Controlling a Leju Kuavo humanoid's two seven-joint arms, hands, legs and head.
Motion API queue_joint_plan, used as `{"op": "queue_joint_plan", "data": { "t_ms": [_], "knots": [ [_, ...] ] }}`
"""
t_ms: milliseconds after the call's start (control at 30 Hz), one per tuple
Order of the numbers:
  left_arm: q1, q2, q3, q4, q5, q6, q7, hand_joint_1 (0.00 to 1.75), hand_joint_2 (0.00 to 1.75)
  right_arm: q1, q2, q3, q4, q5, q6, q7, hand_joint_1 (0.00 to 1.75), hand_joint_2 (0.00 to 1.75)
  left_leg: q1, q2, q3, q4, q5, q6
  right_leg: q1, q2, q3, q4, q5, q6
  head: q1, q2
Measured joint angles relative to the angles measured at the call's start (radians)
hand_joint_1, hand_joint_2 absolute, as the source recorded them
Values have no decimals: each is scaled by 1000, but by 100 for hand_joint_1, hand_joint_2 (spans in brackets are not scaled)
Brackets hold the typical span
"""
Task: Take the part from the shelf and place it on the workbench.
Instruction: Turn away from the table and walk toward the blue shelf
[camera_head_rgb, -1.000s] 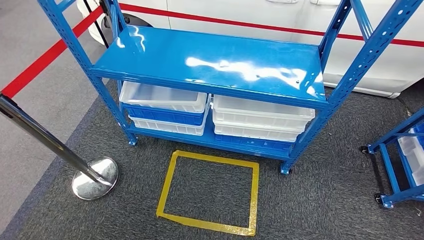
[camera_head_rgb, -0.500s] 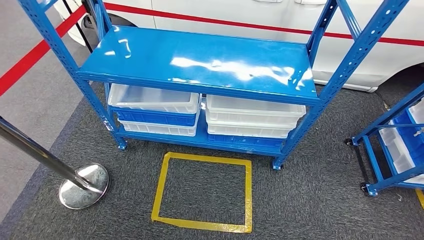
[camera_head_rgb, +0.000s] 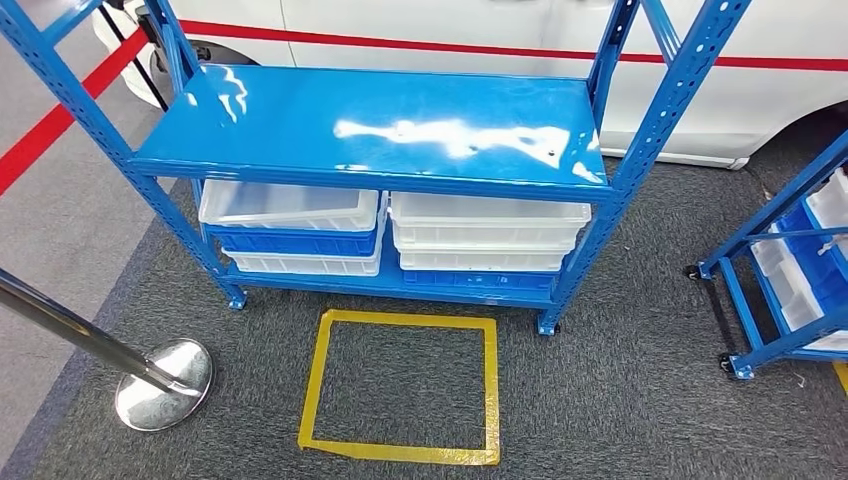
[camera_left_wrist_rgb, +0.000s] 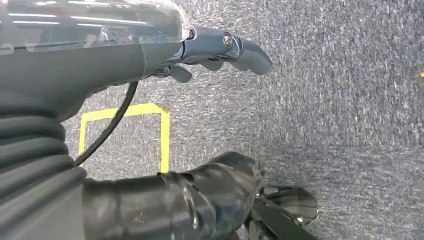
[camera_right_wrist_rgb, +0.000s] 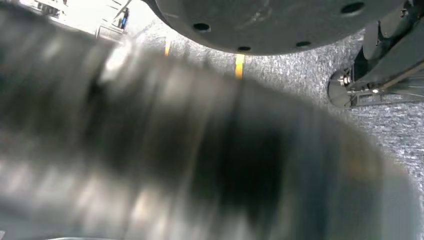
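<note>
Two stacks of white and blue plastic bins (camera_head_rgb: 390, 235) sit side by side on the bottom deck of the blue steel shelf (camera_head_rgb: 370, 125), straight ahead beyond the yellow tape square (camera_head_rgb: 400, 385); I can't pick out the part itself, and the top deck looks bare. At the left wrist, the left hand (camera_left_wrist_rgb: 215, 52) hangs over grey carpet, fingers loosely curled, grasping nothing. At the right wrist the near foreground is blurred; that hand's state I cannot tell.

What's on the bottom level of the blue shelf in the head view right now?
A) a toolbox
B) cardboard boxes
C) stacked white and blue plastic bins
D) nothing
C: under the glossy top board of the blue shelf, stacked bins in white and blue sit side by side on the lowest level, behind the yellow tape square on the carpet.
</note>
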Motion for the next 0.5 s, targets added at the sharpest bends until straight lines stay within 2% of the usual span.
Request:
{"op": "queue_joint_plan", "data": {
  "t_ms": [33, 67, 133, 167, 200, 233, 333, 400, 467, 500],
  "knots": [
    [1, 0, 0, 0, 0, 0, -1, 0, 175, 0, 1, 0, 0, 2, 2, 1, 0, 175, 0, 0, -6, 10, 10, 0, 1, 3, 1, 1, -1, 0, 0, 0],
    [2, 0, 0, 0, 0, 0, -2, 0, 175, 0, 1, 0, 0, 4, 5, 2, 0, 175, 0, 0, 6, -21, 39, 2, 1, 6, 2, 3, -2, 0, 0, 0],
    [5, 1, -4, 0, 2, 0, -2, 0, 175, 0, 1, 4, 0, 5, 15, 3, 0, 175, -1, -3, 66, -153, 110, 10, 2, 11, 6, 5, -6, 4, 0, 0],
    [7, 3, -11, 0, 9, -1, -1, 0, 175, -1, 1, 11, -1, 1, 21, 5, 0, 175, -2, -5, 92, -212, 131, 14, 4, 13, 7, 8, -8, 8, 0, 0],
    [10, 5, -21, 0, 19, -2, 2, 0, 175, -1, 0, 21, -3, -7, 25, 6, 0, 175, -4, -6, 107, -247, 139, 19, 6, 14, 6, 9, -10, 12, 0, 0],
    [14, 8, -35, 0, 34, -5, 7, 0, 175, 0, -1, 34, -5, -19, 29, 8, 0, 175, -6, -8, 111, -259, 137, 22, 7, 15, 5, 10, -10, 17, 0, 0],
    [26, 17, -82, -1, 93, -19, 23, 0, 175, 4, -9, 77, -12, -65, 40, 12, 0, 175, -3, -4, 115, -270, 144, 38, 6, 15, 2, 17, -17, 32, 1, 0],
    [32, 23, -114, -6, 135, -30, 33, 0, 175, 12, -16, 106, -14, -98, 48, 14, 0, 175, 2, 0, 118, -279, 150, 51, 3, 13, -27, 84, -61, 43, 1, 0],
    [36, 31, -148, -15, 179, -42, 44, 0, 175, 25, -23, 138, -14, -133, 57, 16, 0, 175, 1, 1, 117, -280, 150, 57, 0, 11, -88, 210, -121, 52, 2, 0],
    [37, 35, -166, -22, 202, -48, 50, 0, 175, 33, -27, 155, -14, -151, 61, 18, 0, 175, 1, 1, 117, -279, 150, 57, -2, 10, -113, 260, -136, 55, 2, 0]
  ]
}}
